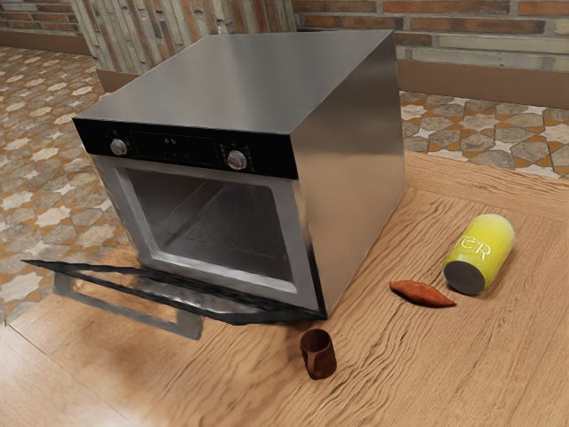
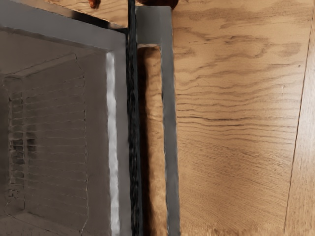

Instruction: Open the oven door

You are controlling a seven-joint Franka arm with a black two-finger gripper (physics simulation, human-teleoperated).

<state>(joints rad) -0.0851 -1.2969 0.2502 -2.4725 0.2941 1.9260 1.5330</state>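
The oven door point(image 1: 213, 300) hangs lowered, likely rigid and hinge-stiff, best gripped by its bar handle point(image 2: 170, 128); the gripper's state cannot be told.

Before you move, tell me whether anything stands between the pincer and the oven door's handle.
Nothing visible does: the wrist view looks onto the handle with nothing in front of it. The nearest loose thing is the brown mug, on the table by one end of the lowered oven door.
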